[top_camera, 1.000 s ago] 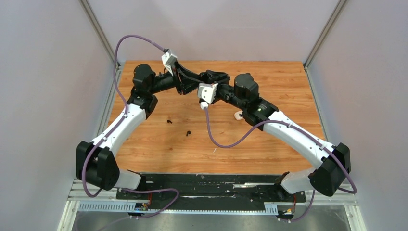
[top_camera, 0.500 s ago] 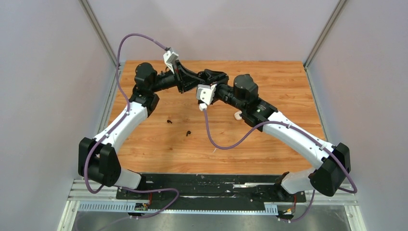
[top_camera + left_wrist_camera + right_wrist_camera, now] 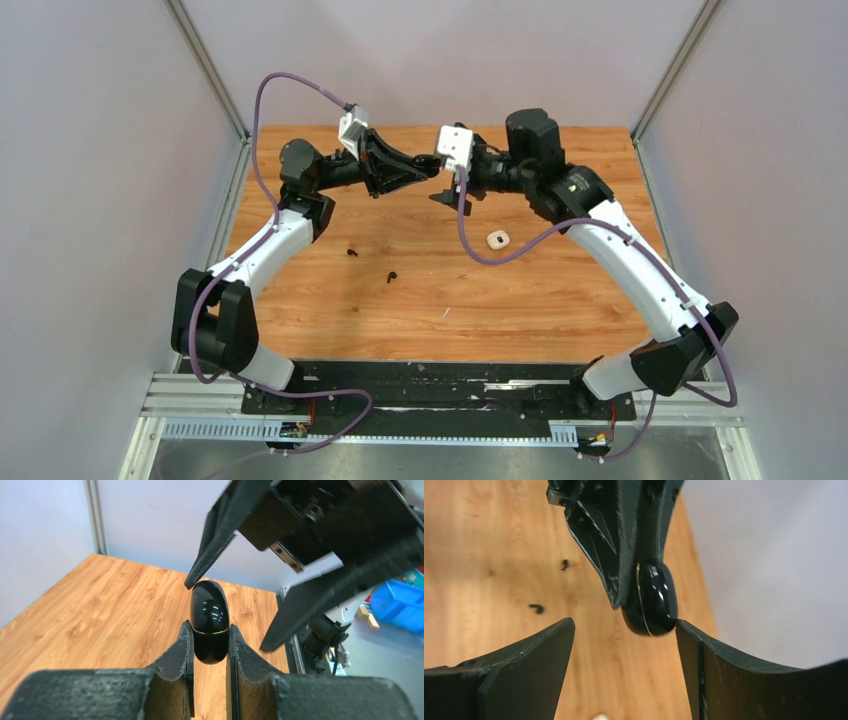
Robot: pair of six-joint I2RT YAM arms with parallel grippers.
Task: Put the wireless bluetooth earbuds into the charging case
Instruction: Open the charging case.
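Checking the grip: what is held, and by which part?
The left gripper pinches the black charging case by the sides of one end; the right gripper is open, holding nothing.

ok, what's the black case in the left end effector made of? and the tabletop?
The black oval charging case, clamped in the left end effector: likely moulded plastic, high gloss; sharp light reflections on its curve. The thin pale line around it could be metallic trim or just the lid seam. The orange-brown tabletop: wood grain, low sheen; solid wood, veneer or printed laminate, cannot tell.
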